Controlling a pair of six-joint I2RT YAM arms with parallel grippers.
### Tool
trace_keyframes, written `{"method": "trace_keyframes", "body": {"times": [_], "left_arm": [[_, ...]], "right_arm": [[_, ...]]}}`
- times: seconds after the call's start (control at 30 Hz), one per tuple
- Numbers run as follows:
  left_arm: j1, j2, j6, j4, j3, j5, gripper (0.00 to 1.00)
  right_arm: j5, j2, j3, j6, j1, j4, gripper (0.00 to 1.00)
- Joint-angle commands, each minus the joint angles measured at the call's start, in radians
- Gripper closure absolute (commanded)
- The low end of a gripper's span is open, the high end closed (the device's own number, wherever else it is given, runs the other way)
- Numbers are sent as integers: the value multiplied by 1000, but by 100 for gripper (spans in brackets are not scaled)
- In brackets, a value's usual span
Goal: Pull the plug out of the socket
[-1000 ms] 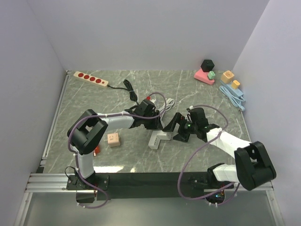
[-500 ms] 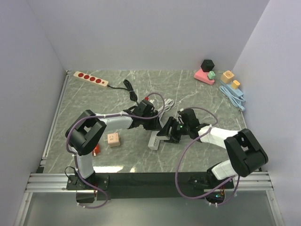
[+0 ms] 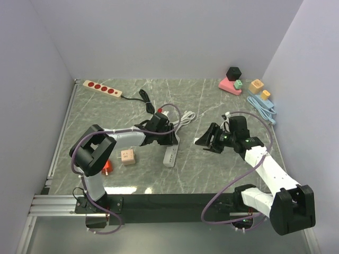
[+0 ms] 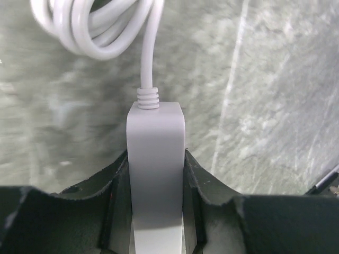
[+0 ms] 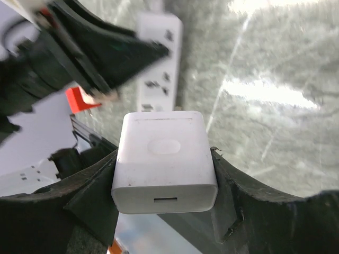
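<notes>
White plug [image 5: 164, 148] sits clamped in right gripper [image 5: 164, 180], out of socket [image 5: 153, 84], up and right of strip [image 3: 171, 154]. Left gripper [image 4: 156, 180] pinches strip at its cord [image 4: 148, 53] end. Risk: smooth plug sides, thin hold, so it may slip and drop onto strip.

Uneven light with glare patches on the table, blurred wrist backgrounds
</notes>
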Motion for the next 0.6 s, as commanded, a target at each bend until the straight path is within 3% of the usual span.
{"method": "trace_keyframes", "body": {"times": [0.0, 0.23, 0.43, 0.57], "left_arm": [[59, -69, 37, -30, -9, -31, 100], [347, -114, 53, -99, 176, 36, 100], [642, 122, 4, -165, 526, 144, 100], [756, 374, -24, -234, 840, 191, 100]], "right_arm": [[-32, 0, 40, -49, -9, -60, 100], [-26, 24, 46, -47, -9, -44, 100], [-34, 64, 72, -46, -10, -35, 100], [-40, 96, 107, -55, -10, -32, 100]]}}
